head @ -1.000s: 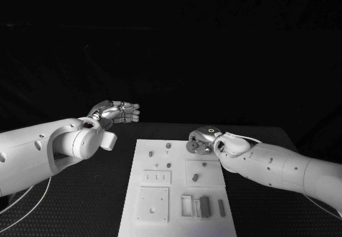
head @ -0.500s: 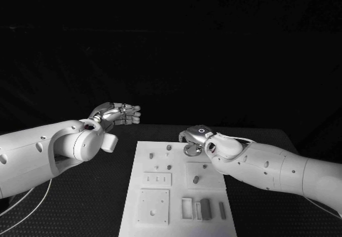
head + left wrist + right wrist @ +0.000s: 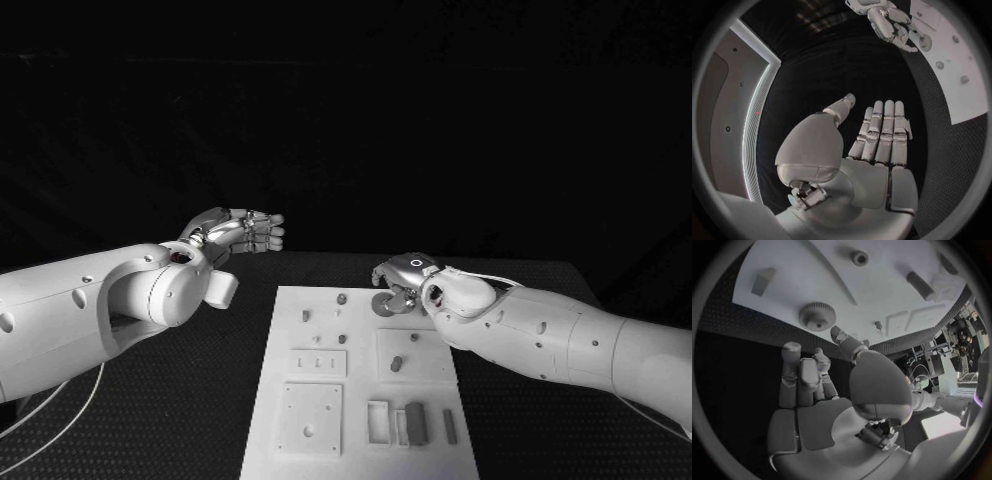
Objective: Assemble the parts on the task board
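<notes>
While our right robot hand (image 3: pixel 400 287) hovers over the far edge of the white board (image 3: pixel 361 440), fingers apart and holding nothing, we judge the next step is picking up the toothed wheel (image 3: pixel 817 316) lying there. We should lower slowly, straddle the wheel and close evenly so it does not skid. Our left robot hand (image 3: pixel 240 229) waits off the board above the bench (image 3: pixel 173 420), fingers straight and together, empty. From the right wrist we see the wheel's teeth and centre hole, which the head camera hides behind the fingers.
</notes>
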You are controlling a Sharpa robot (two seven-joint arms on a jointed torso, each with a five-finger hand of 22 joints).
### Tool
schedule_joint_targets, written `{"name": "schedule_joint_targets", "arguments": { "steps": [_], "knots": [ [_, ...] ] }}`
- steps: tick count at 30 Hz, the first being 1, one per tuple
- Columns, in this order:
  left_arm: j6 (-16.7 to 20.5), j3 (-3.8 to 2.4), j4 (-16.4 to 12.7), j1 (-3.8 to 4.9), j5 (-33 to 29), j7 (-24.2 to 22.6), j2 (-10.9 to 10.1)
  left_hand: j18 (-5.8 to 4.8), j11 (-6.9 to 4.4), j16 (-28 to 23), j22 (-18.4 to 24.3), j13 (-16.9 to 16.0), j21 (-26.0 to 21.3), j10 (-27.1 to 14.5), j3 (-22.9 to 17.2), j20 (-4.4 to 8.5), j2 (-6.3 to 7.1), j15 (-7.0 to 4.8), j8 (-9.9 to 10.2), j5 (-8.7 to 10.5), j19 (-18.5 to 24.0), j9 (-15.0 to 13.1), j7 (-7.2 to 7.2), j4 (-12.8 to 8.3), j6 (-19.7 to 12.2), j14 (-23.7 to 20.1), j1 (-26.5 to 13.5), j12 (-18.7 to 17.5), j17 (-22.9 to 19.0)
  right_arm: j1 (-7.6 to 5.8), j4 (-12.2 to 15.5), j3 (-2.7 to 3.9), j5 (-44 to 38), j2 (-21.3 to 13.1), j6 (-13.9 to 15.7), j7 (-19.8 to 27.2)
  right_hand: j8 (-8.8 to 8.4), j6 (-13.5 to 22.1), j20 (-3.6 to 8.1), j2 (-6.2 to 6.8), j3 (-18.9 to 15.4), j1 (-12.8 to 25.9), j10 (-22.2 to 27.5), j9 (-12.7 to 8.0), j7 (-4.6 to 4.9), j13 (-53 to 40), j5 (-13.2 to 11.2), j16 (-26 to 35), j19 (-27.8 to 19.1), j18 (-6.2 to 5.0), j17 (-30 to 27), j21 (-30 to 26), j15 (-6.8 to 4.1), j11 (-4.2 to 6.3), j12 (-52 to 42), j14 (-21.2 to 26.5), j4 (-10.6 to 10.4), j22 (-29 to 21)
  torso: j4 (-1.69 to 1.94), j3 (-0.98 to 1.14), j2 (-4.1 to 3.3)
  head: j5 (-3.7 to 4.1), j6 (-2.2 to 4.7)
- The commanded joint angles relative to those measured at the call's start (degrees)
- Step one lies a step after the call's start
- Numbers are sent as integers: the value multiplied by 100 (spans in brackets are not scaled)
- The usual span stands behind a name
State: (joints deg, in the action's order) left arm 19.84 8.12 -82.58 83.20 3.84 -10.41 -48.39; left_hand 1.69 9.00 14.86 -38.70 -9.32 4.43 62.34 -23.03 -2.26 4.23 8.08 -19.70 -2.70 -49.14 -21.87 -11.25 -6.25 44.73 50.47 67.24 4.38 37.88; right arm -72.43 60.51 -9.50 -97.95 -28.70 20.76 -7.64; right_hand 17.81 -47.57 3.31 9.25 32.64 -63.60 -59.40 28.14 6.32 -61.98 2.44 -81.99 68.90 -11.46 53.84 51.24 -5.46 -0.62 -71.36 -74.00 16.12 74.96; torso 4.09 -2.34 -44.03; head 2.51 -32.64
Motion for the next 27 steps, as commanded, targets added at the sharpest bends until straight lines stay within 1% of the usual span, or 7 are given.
{"name": "schedule_joint_targets", "arguments": {
  "steps": [1,5,7,9,16,20,27],
  "knots": [
    [-69,-4,-10,7,13,-59,11,-43,-5,-31,-6,-7,-30,38,2,-24,1,19,33,-32,-14,6,-20,-44,10,5,-67,-39,9,5,-133,-1,398,6,-216,119,-103,-195,-13,128,0,95,40,-43,173,9,24,1,54,-354,-6,-20,74,-94,43,-3,-65,51,3,4,-2,2,-5],
    [-68,-4,0,7,13,-58,11,-44,-5,-32,-6,-8,-30,38,0,-24,2,19,34,-32,-13,6,-20,-48,9,5,-70,-40,10,18,-218,-1,516,-1,-273,190,-209,-10,-11,260,58,196,78,-84,254,10,30,3,74,-354,-25,-41,153,-176,38,7,-178,39,-3,11,-3,-9,-7],
    [-70,-3,2,7,13,-58,18,-44,-5,-32,-6,-8,-30,38,-1,-24,2,19,34,-32,-13,6,-19,-49,9,5,-72,-40,10,29,-267,-1,592,7,-321,239,-222,16,-11,298,82,224,93,-86,275,9,27,6,77,-354,-40,-47,173,-192,31,20,-220,39,-5,12,-4,-3,-13],
    [-79,-3,3,7,13,-58,26,-44,-5,-33,-7,-8,-30,37,-2,-24,2,19,34,-32,-13,6,-20,-51,9,5,-74,-40,11,49,-320,-1,673,22,-345,280,-231,35,-12,319,94,246,106,-87,284,7,27,6,75,-354,-45,-53,182,-203,25,29,-250,39,-2,8,-2,1,-18],
    [-78,-2,22,7,13,-57,44,-44,-4,-36,-8,-9,-30,36,-8,-25,0,20,35,-32,-13,6,-20,-58,8,5,-84,-42,13,97,-476,-1,819,80,-403,384,-242,63,-14,315,121,269,133,-86,298,3,27,6,72,-354,-60,-58,197,-218,13,50,-295,44,6,12,-8,-7,-35],
    [-80,-1,25,7,13,-59,49,-44,-4,-37,-9,-10,-30,36,-13,-25,-1,19,35,-32,-13,6,-20,-63,8,5,-90,-42,15,114,-528,-1,861,111,-431,413,-232,47,-14,288,132,270,138,-80,297,1,27,4,70,-354,-53,-59,198,-217,7,52,-307,47,6,1,-3,-11,-47],
    [-85,0,35,7,13,-58,62,-45,-3,-41,-10,-11,-30,35,-22,-25,-2,20,37,-32,-13,6,-23,-73,6,5,-104,-43,18,150,-666,-1,973,162,-457,514,-232,47,-14,288,132,270,138,-80,297,1,27,4,70,-354,-53,-59,198,-217,7,52,-307,47,5,0,-3,-12,-61]
  ]
}}
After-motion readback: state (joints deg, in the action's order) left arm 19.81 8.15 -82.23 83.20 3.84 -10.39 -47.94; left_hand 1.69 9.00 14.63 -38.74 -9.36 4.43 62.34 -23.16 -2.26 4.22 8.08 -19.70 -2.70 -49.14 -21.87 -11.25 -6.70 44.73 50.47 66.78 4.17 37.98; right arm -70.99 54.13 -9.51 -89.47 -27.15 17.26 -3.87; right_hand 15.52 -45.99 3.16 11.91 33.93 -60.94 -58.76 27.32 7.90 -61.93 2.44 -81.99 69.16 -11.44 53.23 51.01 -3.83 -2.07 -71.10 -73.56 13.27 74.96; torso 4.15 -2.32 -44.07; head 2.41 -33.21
